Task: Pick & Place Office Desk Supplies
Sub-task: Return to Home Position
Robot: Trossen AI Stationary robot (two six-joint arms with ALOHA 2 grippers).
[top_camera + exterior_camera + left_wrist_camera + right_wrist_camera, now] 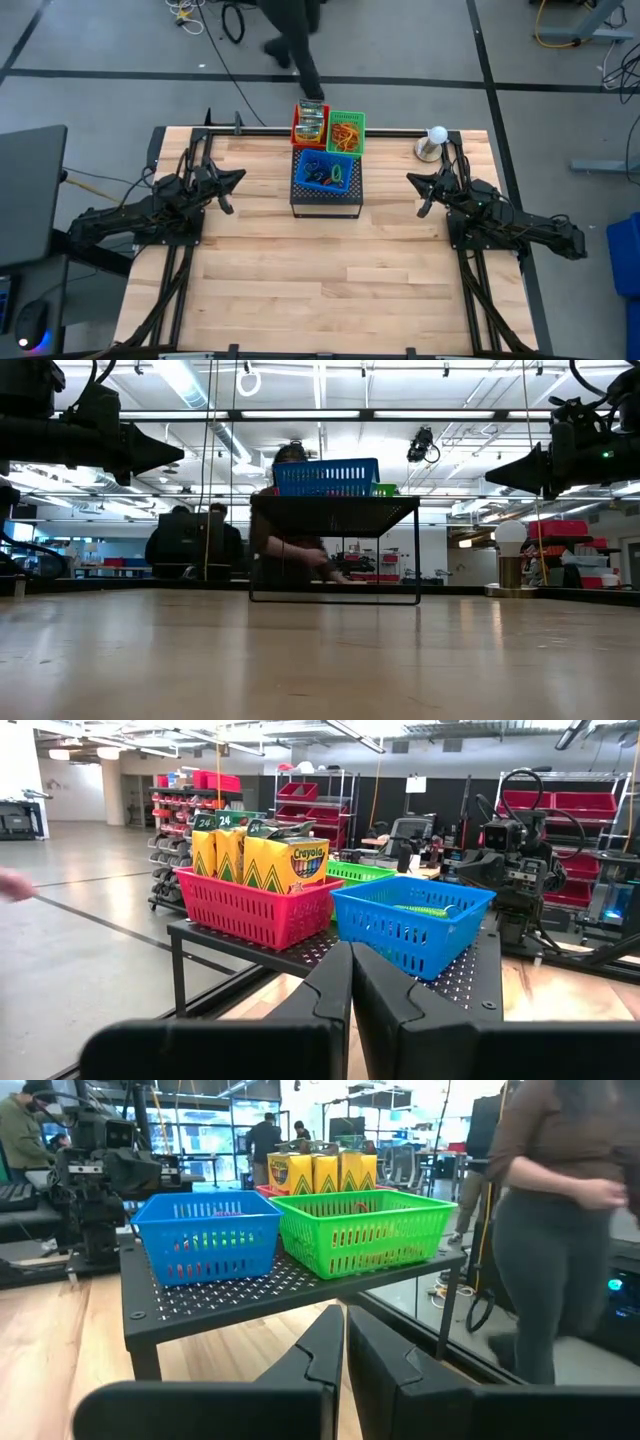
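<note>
crayon boxes (312,122) are found in the red bin (296,126), rubber bands (346,134) in the green bin (347,113); left gripper (240,177) and right gripper (410,180) are held closed and empty; sorting is judged complete.

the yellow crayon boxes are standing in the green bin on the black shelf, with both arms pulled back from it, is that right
Not quite. The crayon boxes stand in the red bin, not the green bin, which is beside it. The left wrist view shows this plainly. The rest holds: the bins sit on the black shelf, and both arms are pulled back from it.
</note>
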